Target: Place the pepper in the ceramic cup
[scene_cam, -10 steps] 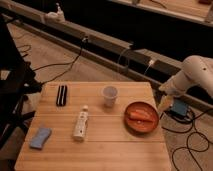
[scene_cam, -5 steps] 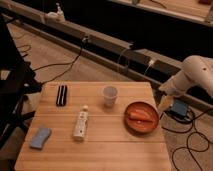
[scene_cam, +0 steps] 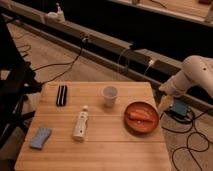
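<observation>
text: none legible | white bottle (scene_cam: 80,125): no readable label | brands, numbers, signs: none legible

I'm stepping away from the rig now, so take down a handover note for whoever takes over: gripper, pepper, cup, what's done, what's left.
Gripper: open, empty, just past the right edge of the table.
Pepper: lying in the reddish-brown dish.
Ceramic cup: upright, left of the dish.
Done: nothing yet.
Left: grasp the pepper, place it in the cup.

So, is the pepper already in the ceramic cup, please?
No, the pepper lies in the red dish; the claw hangs beyond the table's right edge.
</observation>
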### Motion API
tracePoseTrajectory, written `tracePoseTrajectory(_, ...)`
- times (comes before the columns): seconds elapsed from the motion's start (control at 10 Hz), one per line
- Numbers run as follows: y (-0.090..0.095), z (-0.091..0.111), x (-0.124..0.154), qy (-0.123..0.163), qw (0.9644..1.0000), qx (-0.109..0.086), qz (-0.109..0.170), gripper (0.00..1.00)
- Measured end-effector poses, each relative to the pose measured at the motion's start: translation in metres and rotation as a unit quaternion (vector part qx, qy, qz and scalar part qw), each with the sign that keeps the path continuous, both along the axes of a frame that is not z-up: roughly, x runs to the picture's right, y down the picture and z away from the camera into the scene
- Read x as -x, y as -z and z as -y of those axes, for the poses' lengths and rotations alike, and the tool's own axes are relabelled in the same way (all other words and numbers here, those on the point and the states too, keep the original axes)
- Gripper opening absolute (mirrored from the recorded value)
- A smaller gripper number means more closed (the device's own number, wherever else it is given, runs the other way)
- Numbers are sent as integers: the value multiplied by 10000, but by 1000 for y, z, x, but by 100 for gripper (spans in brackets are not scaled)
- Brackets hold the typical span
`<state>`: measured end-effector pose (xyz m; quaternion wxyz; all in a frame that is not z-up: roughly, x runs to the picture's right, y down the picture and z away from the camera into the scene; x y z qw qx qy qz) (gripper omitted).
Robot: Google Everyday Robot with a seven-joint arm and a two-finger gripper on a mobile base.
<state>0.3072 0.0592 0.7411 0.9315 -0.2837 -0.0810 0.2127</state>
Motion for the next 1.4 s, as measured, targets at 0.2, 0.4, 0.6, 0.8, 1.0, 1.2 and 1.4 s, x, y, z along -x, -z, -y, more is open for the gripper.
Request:
tracePoseTrajectory(0.2,2,7,-5,273,9996,-58,-52,78)
tracePoseTrajectory(0.4,-1,6,7,948,9954,-146,44,78)
tracePoseTrajectory(0.6,-9,-2,23,1239,9919,-215,167,78)
tracePoseTrajectory(0.8,-19,-17,47,1275,9911,-174,348,78)
tracePoseTrajectory(1.0,-29,-34,65,1186,9918,-80,471,78)
tracePoseTrajectory(1.2,-38,-51,75,1108,9923,53,559,78)
tracePoseTrajectory(1.4,-48,-63,81,1051,9923,180,623,78)
